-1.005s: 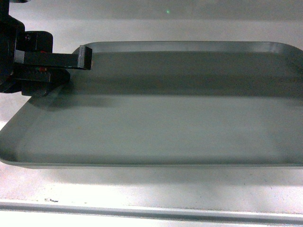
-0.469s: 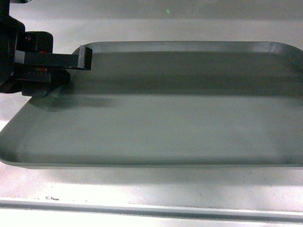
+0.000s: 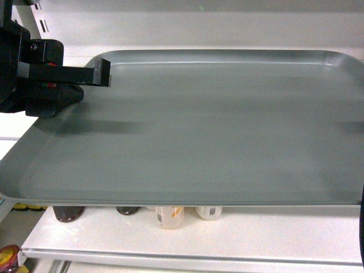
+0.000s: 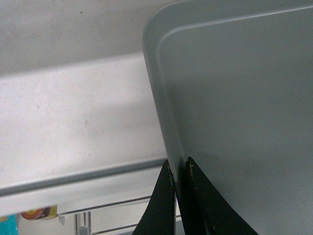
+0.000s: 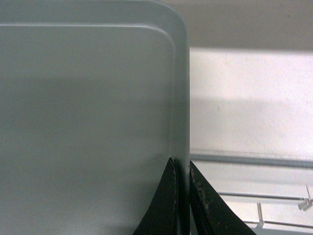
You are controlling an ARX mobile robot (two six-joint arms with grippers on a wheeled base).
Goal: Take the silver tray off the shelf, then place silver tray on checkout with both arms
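My left end effector point(image 4: 178, 196) is clamped on the left short rim of the silver tray point(image 3: 216, 131), one black jaw above the rim and one below, with the grey metal pinched between them. My right end effector point(image 5: 182, 196) is clamped the same way on the tray's right short rim. In the head view only the left one shows, at the tray's far left corner; the right one lies off the edge of that picture.

The tray hangs between my two arms, held level or nearly so, with its long axis running left to right across my front. Each end effector grips one end, so the tray's body lies inward from both, toward my middle. Neither arm is nearer; the load is shared.

The tray appears lifted clear of the shelf point(image 3: 187, 239). Beneath its near edge I see the white shelf board and the bottoms of a few bottles point(image 3: 170, 215) standing on it, apart from the tray.

The checkout is not in any of these views, so I cannot tell which way it lies. I judge that the carry must keep both ends moving together and level, or the rim could twist out of a jaw.
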